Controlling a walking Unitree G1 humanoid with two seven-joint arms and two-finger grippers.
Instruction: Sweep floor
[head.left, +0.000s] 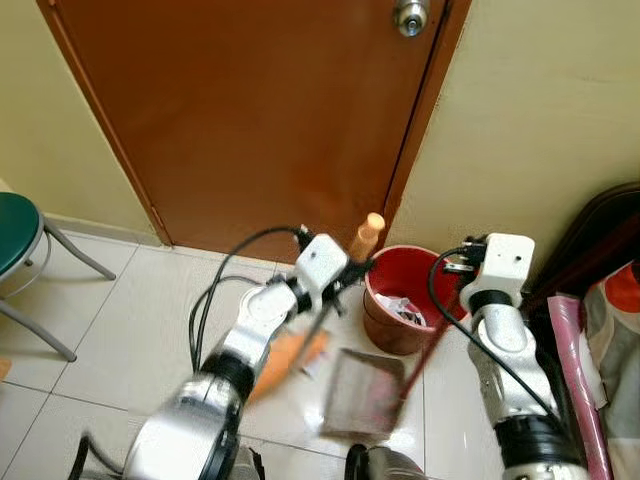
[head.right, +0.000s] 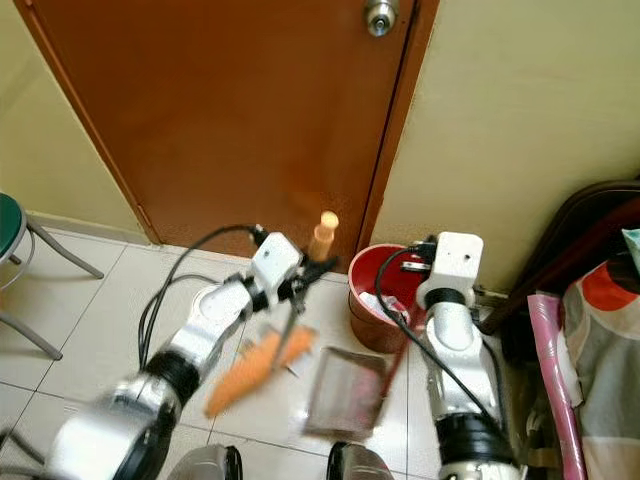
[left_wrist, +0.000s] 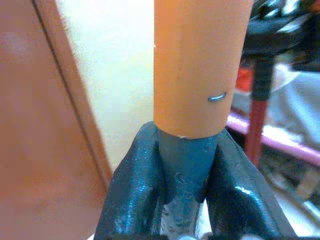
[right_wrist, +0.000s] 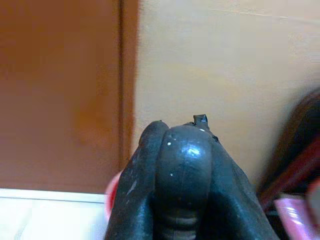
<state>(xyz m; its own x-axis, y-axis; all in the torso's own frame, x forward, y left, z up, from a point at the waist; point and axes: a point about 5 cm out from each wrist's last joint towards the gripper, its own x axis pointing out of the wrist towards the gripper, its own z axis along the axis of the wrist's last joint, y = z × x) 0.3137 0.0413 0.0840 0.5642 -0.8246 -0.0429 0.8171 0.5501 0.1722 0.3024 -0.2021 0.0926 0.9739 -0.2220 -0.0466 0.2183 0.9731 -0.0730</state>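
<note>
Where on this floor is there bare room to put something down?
Bare tiles lie between the green stool and the left arm, before the brown door. It is crowded around the red bin, dustpan, and the bags by the wall.

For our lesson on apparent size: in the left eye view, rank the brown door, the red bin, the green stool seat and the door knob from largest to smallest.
1. Brown door.
2. Red bin.
3. Green stool seat, cut off by the frame edge, so its rank against the bin is unsure.
4. Door knob.
</note>
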